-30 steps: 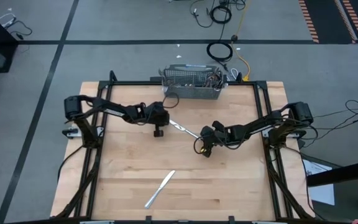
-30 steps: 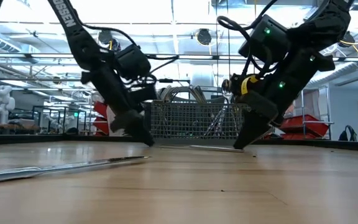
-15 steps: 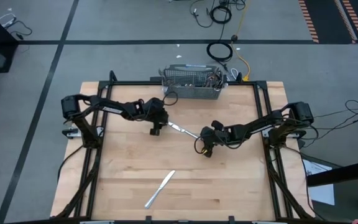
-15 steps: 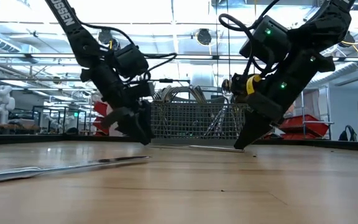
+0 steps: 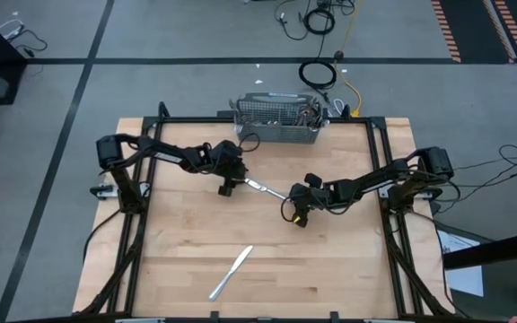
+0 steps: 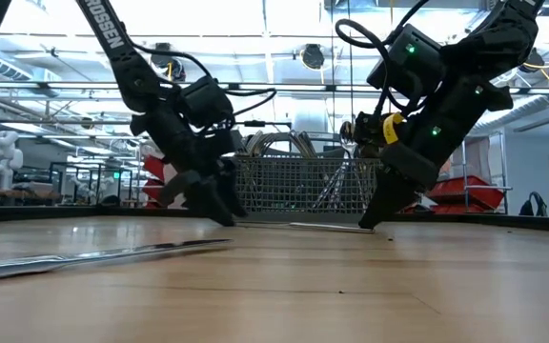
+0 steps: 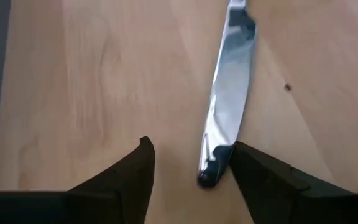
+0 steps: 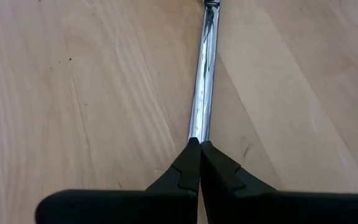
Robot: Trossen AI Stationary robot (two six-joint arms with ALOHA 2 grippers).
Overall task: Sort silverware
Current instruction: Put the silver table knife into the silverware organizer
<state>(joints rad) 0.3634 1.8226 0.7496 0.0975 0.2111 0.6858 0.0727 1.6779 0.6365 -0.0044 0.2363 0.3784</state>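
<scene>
High view: left gripper [image 5: 227, 187] at one end of a slim knife [image 5: 264, 187] mid-table, right gripper [image 5: 297, 213] at the other end. Second knife [image 5: 231, 272] alone near the front edge, well apart. Wire basket [image 5: 276, 121] at the back edge, more silverware inside, count unclear.

Low view: both grippers tipped down to the wooden table [image 6: 351, 286]; knife lying flat between them.

Left wrist: fingers [image 7: 132, 174] spread, rounded shiny blade tip [image 7: 219, 158] just beside one finger, not pinched. Polished metal, mirror glare, smooth light wood grain.

Right wrist: fingers [image 8: 188, 165] pressed together, tips at the thin handle [image 8: 204, 93] end; clamped or only touching, cannot tell.

Judgement: regrasp in hand. Centre the tip between the spread fingers before closing; thin flat steel likely to skid on wood, so go low and square, close slowly.
</scene>
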